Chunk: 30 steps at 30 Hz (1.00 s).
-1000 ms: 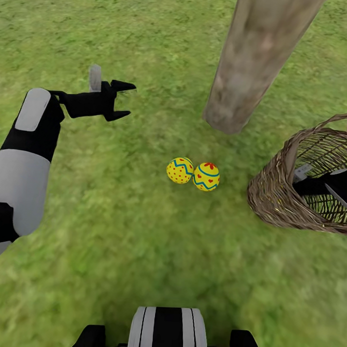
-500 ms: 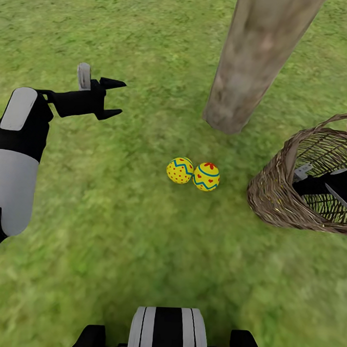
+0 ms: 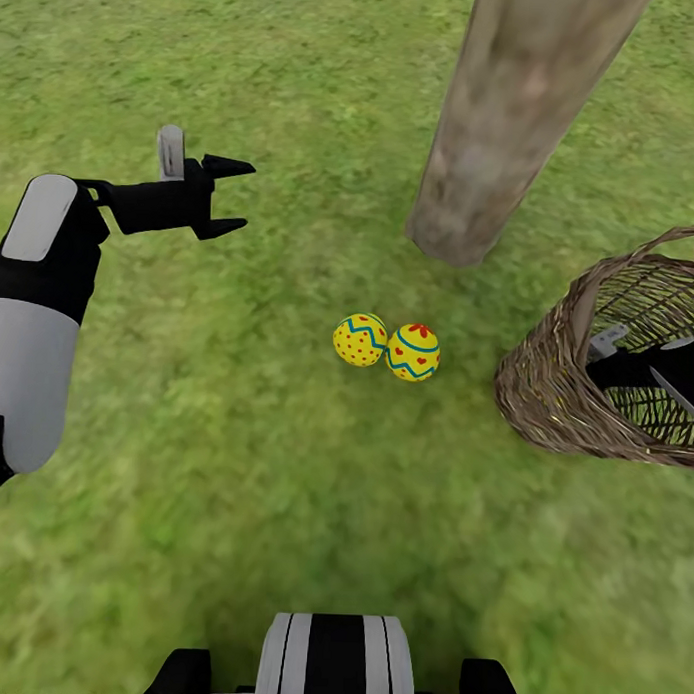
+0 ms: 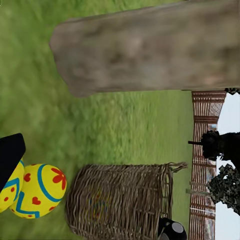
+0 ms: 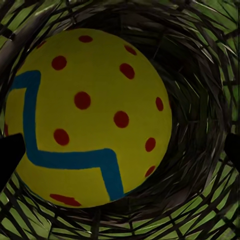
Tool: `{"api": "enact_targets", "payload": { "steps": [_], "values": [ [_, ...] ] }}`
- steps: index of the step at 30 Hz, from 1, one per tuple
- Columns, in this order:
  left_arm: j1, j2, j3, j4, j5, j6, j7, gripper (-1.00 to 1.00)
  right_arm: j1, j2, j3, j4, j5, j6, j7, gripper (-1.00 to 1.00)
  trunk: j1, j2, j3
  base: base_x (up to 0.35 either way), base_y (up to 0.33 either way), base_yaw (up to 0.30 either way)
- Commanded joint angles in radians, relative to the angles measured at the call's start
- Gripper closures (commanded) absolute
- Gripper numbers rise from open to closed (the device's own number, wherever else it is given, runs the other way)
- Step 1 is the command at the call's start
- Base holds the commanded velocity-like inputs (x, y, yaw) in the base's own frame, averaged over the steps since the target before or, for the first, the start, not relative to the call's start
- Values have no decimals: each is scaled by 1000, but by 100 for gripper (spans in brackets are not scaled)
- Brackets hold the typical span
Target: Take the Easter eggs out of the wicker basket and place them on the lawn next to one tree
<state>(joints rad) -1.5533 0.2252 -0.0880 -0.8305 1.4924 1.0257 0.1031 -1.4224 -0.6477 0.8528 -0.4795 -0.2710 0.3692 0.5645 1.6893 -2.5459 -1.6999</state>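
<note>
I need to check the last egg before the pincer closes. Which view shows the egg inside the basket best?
The right wrist view: the egg sits close up on the basket floor, dots and zigzag clear. In the left wrist view it is only a faint blur through the basket weave. In the head view the basket wall and right arm hide it.

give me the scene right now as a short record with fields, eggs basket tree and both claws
eggs on lawn: two Easter eggs side by side, touching, on the lawn near the tree's base
egg in basket: third egg, yellow with a blue zigzag and red dots, inside the wicker basket
basket: standing upright, mouth facing up
tree: trunk just beyond the two eggs
left claw: open, empty, raised over grass, away from the eggs
right claw: reaching inside the basket, fingertips either side of the third egg, grip cannot be told
</note>
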Motion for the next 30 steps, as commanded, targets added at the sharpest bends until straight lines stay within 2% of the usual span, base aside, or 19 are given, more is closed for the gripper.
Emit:
{"api": "enact_targets", "payload": {
  "steps": [1, 3, 14, 17, 18, 19, 30],
  "values": [
    [0, 1, -2, -1, 11, 1, 10, -100, -1, -1, 5, -2, -10, 6, -2, -100, 0, 0, -1, 0, 0, 0],
    [-1, 2, -2, -1, 11, 1, 10, -100, -1, -1, 5, -3, -11, 6, -3, -100, 1, -1, -8, 0, 0, 0],
    [0, 9, -3, -2, 27, 1, 10, -100, -1, -1, 6, -6, -13, 5, 5, -100, 1, -1, -8, 0, 0, 0],
    [-1, 9, -7, -2, 28, 1, 9, -100, -1, -1, 4, -6, -14, 6, 30, -100, 1, -1, -8, 0, 0, 0],
    [-1, 9, -22, -2, 28, 0, 9, -100, -1, -1, 3, -7, -14, 6, 64, -100, 1, -1, -8, 0, 0, 0],
    [-1, 9, -25, -2, 28, 0, 9, -100, -1, -1, 3, -7, -14, 6, 70, -100, 1, -1, -8, 0, 0, 0],
    [0, 9, -31, -2, 27, 0, 9, -100, -1, -1, 3, -8, -14, 5, 83, -100, 1, -1, -8, 0, 0, 0]
  ]
}}
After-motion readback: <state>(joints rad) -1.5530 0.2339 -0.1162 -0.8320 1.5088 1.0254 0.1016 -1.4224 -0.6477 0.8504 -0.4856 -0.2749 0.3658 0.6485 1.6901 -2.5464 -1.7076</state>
